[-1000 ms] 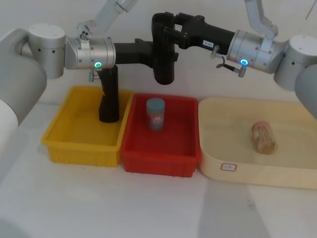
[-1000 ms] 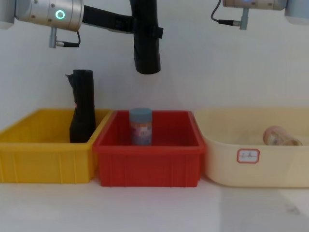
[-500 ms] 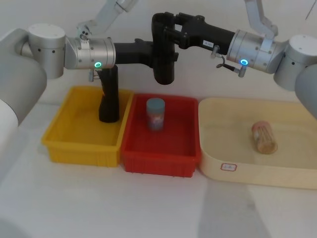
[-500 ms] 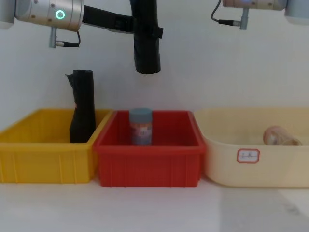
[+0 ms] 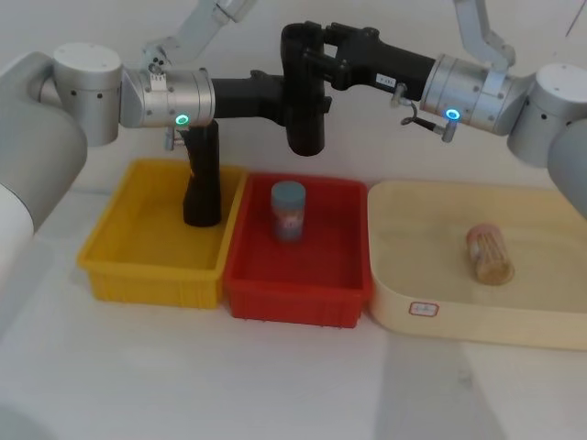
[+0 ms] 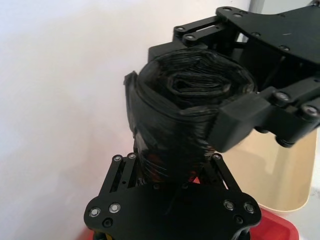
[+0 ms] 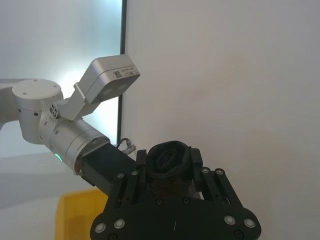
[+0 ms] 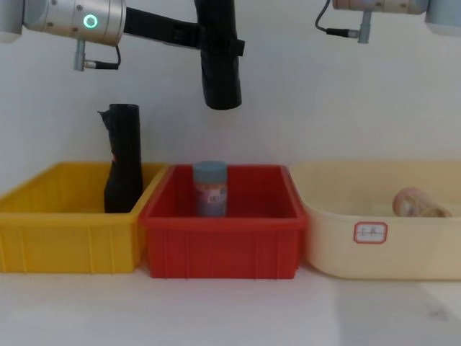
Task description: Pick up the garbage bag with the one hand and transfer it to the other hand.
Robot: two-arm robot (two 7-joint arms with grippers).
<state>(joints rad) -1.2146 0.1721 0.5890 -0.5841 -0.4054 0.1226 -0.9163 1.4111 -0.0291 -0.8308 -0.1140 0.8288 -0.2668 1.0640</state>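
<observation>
- The bag (image 5: 304,110) hangs upright in the air above the red bin (image 5: 298,275), at about 12 o'clock from the blue can (image 5: 288,210).
- The left gripper (image 5: 292,99) has its fingers closed on the roll's middle.
- The right gripper (image 5: 307,50) has its fingers clamped around the roll's top end.

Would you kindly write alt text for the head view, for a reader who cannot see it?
Two robot grippers, the left gripper and the right gripper, both hold an upright black garbage bag roll in the air above a red bin with a small blue can. A slimmer black roll stands in the yellow bin; a cream tray sits on the right.
</observation>
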